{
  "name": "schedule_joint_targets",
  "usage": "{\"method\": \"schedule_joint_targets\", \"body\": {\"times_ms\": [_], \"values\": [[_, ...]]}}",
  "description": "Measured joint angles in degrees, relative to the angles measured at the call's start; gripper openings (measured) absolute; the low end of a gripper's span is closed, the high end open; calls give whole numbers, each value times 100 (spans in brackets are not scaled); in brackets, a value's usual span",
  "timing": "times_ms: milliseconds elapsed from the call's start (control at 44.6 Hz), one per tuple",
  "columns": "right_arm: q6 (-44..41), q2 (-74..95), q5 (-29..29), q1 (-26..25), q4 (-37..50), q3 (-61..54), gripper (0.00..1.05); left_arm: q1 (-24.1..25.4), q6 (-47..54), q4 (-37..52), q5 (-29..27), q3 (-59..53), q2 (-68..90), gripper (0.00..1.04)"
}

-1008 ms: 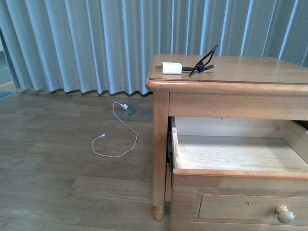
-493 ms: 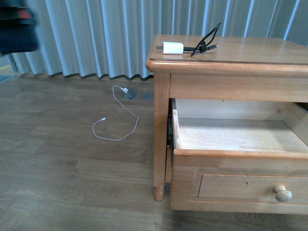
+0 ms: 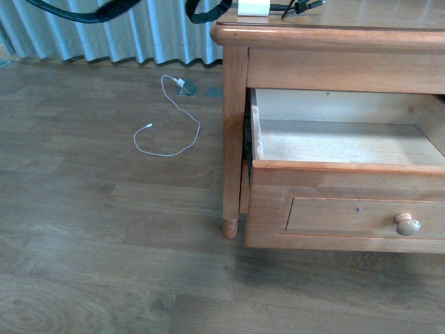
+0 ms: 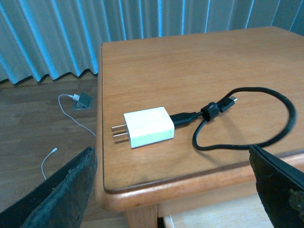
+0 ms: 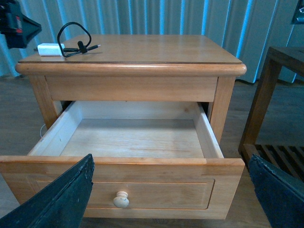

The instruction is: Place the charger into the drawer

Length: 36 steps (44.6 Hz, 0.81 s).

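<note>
Hovering above the left part of the light-wood bedside table [image 4: 190,61], the left gripper [image 4: 171,152] has its two dark fingers [image 4: 61,190] spread wide with nothing between them. In its wrist view they frame the small white rectangular charger block with a thin black looped cable [image 4: 148,126]. The right gripper [image 5: 171,160] is held in front of the table, its jaws likewise wide apart and gripping nothing, facing the tall light-wood drawer with one round pale knob [image 5: 156,190].

The charger lies flat on the table top near its left edge, well apart from the drawer below. Its two metal prongs point toward that edge. The black cable leaves the other end, is cinched by a dark band and curls in one loose loop on the wood. The drawer is pulled out, its pale floor showing.

In the front view the charger [image 3: 253,7] is cut off by the top edge and neither gripper shows, only black arm cables [image 3: 104,10]. A thin white cable [image 3: 167,132] lies on the wooden floor beside the table.
</note>
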Motion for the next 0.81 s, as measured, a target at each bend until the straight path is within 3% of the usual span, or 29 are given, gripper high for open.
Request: {"method": "schedule_joint_targets", "body": {"times_ms": [493,807], "values": [[2,0,0,0,0,0,96,201,-802,-472,-632,2321,1829,99],[0,0,0,0,-2,-2,96,234,-1091,-925,-575,3359,2533,99]]}}
